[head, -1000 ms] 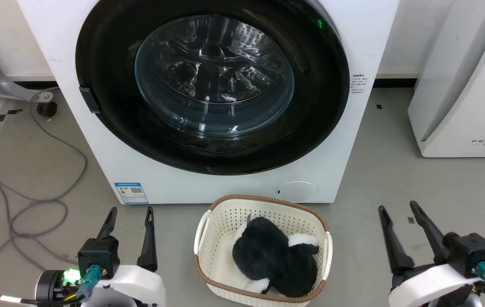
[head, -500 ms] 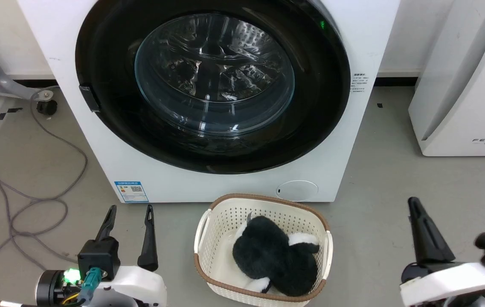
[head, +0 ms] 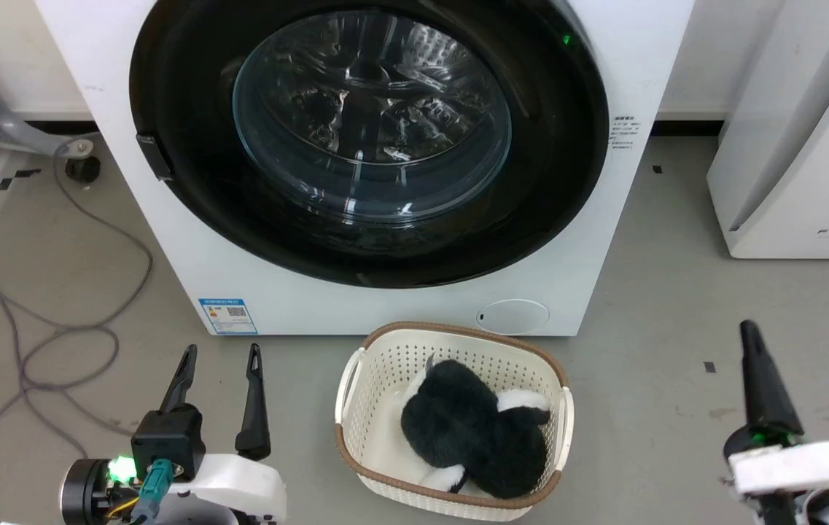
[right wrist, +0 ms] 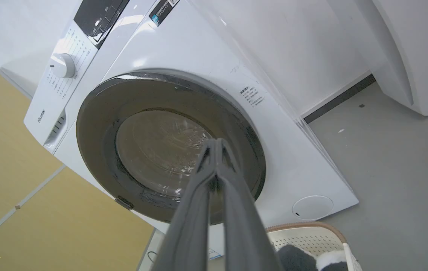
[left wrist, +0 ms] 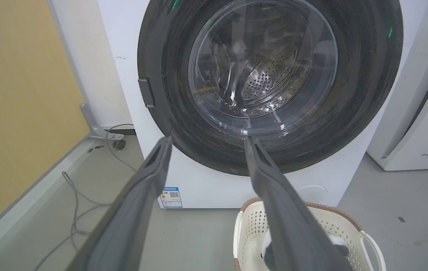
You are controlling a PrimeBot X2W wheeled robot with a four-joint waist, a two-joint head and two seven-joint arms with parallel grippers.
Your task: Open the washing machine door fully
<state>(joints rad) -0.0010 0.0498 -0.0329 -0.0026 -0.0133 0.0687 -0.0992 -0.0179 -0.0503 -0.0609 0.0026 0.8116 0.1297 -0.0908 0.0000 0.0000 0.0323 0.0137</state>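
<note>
The washing machine door [head: 370,131] is a glossy black disc with a clear glass bowl, lying closed flat against the white washer. A small dark handle tab [head: 153,155] sits on its left rim. My left gripper [head: 221,351] is open and empty, low over the floor left of the basket, well short of the door. In the left wrist view its fingers [left wrist: 208,140] frame the door's [left wrist: 270,75] lower rim. My right gripper [head: 749,328] is shut on nothing, over the floor at the lower right. Its closed tips [right wrist: 215,142] point at the door [right wrist: 150,146].
A cream basket [head: 356,364] holding a black and white plush toy [head: 472,430] stands on the floor just before the washer. A white air purifier [head: 800,146] stands at the right. Grey cable [head: 57,335] loops on the floor at the left, beside a yellow panel [left wrist: 18,94].
My right gripper has closed from open and drifted right and slightly up the view. The head view has shifted a little. The left gripper and the door look unchanged.
</note>
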